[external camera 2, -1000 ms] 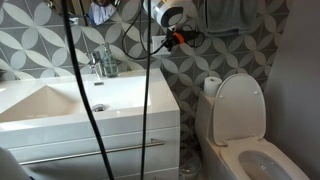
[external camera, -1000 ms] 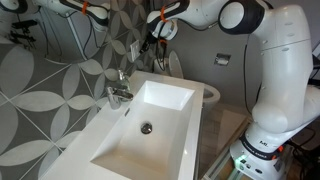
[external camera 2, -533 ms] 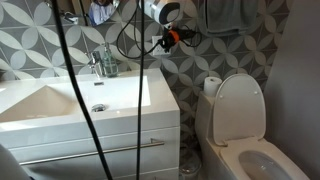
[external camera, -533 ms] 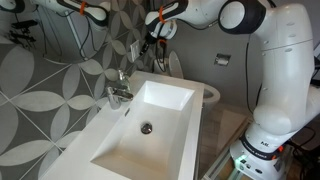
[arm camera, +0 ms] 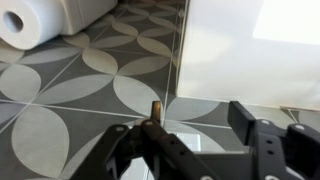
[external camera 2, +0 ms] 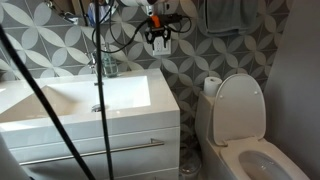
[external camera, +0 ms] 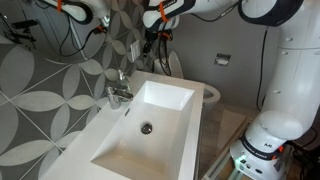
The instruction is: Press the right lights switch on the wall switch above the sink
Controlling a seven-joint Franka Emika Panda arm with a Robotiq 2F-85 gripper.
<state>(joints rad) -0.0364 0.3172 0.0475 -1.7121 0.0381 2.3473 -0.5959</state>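
The white sink (external camera: 176, 97) fills the middle of an exterior view, with its chrome tap (external camera: 120, 92) at the wall side. It shows again in an exterior view as the sink (external camera 2: 40, 104), with the tap (external camera 2: 104, 64) behind it. A small white plate on the patterned wall looks like the wall switch (external camera: 133, 48). My gripper (external camera: 152, 42) hangs just beside it, above the sink's far end, apart from the wall. Its fingers point down over the sink's corner, gripper (external camera 2: 159, 46). In the wrist view the gripper (arm camera: 198, 115) is open and holds nothing.
A toilet (external camera 2: 240, 115) stands beside the sink cabinet, with a paper roll (external camera 2: 211, 85) on top of the toilet's tank. The roll (arm camera: 30, 20) also shows in the wrist view. Dark cables (external camera 2: 100, 110) hang in the foreground. The robot's white base (external camera: 270, 120) stands beside the sink.
The gripper has drawn back from the wall, turned so its fingers point down, and its jaws have gone from shut to open. The arm's upper links have shifted a little in the views.
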